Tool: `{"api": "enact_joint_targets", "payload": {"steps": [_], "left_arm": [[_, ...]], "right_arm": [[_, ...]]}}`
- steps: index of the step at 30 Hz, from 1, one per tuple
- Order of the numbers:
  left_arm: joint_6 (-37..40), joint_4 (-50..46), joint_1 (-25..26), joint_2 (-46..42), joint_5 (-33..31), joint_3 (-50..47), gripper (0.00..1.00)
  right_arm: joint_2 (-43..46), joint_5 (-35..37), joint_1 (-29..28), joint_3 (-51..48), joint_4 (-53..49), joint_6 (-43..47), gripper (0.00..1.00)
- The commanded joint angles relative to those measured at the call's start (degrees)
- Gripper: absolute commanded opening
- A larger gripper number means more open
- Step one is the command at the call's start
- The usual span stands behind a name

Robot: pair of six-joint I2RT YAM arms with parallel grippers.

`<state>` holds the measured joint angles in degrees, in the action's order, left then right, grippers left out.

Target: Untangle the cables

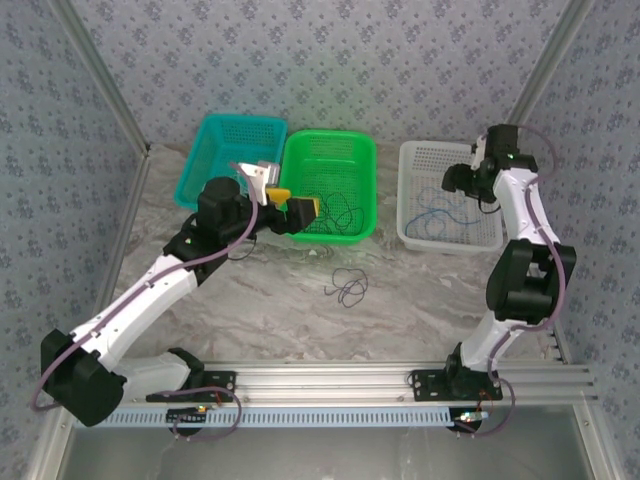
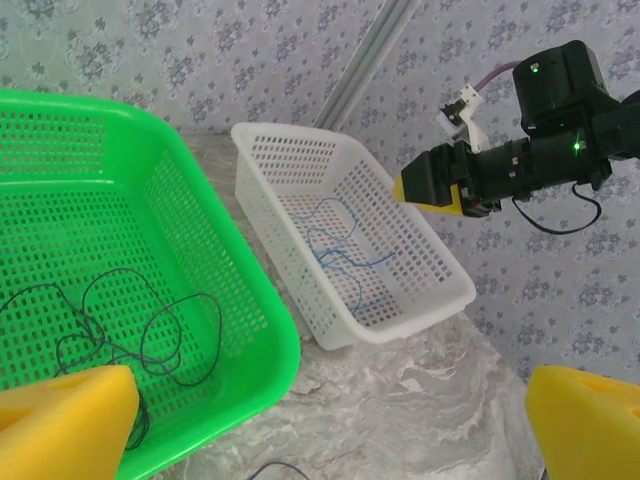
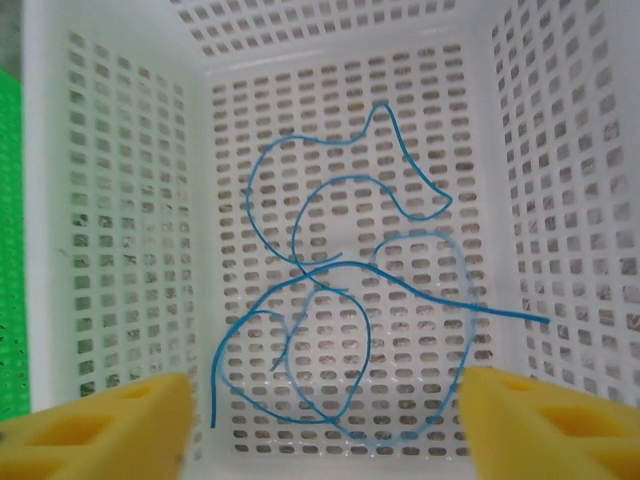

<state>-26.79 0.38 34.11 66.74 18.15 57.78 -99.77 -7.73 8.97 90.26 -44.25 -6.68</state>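
Right end effector spread wide, blue cable looped directly beneath in white basket; left end effector even wider, black cable just ahead, in green basket

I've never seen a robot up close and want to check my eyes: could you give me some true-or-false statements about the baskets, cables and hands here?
1. The thin blue cable lies inside the white plastic basket. True.
2. The green plastic basket holds nothing. False: a thin dark cable lies looped in it.
3. A second thin dark cable lies on the marble-patterned table, outside the baskets. True.
4. The right hand is clamped on the blue cable. False: it hangs open above it, holding nothing.
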Motion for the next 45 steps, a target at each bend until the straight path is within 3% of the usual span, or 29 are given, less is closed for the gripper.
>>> {"api": "enact_joint_targets", "payload": {"steps": [1, 5, 9, 14, 17, 22, 26, 32, 37, 45], "left_arm": [[1.1, -2.1, -0.4, -2.1, -1.4, -0.2, 0.99], [1.9, -4.3, -0.4, -3.1, -3.5, -1.9, 1.00], [1.5, -6.7, -0.4, -2.4, -4.0, -3.4, 1.00], [-0.2, -9.4, -0.4, -0.7, -5.1, -5.5, 0.99], [-0.6, -9.7, -0.4, -0.1, -5.9, -6.6, 0.99], [-1.3, -9.7, -0.5, 1.0, -6.5, -8.6, 0.99], [-2.4, -11.7, -0.4, 2.4, -8.4, -11.1, 0.97], [-6.1, -13.1, -1.0, 1.5, -11.9, -13.5, 0.97], [-11.1, -16.5, -6.7, -1.7, -13.2, -15.6, 0.97], [-12.8, -19.4, -13.5, -9.8, -12.6, -19.9, 0.98]], "right_arm": [[2.2, 1.8, 0.3, 1.4, -0.8, -0.2, 0.80], [6.8, 1.7, -0.9, 0.4, -1.0, -1.1, 0.80], [12.9, 0.1, -5.8, -3.5, -1.5, -1.9, 0.77], [21.7, -3.7, -17.4, -13.6, 0.5, -4.8, 0.71], [24.7, -2.3, -25.6, -19.1, 1.4, -7.1, 0.67], [25.9, 0.0, -36.6, -29.9, 5.4, -13.9, 0.60], [25.9, 1.0, -44.5, -34.5, 9.5, -14.5, 0.58], [22.4, 1.4, -52.4, -32.8, 10.1, -5.9, 0.61], [17.2, 4.5, -56.7, -30.5, 8.4, 2.8, 0.63], [4.4, 7.0, -63.2, -20.0, 3.0, 16.2, 0.62]]}}
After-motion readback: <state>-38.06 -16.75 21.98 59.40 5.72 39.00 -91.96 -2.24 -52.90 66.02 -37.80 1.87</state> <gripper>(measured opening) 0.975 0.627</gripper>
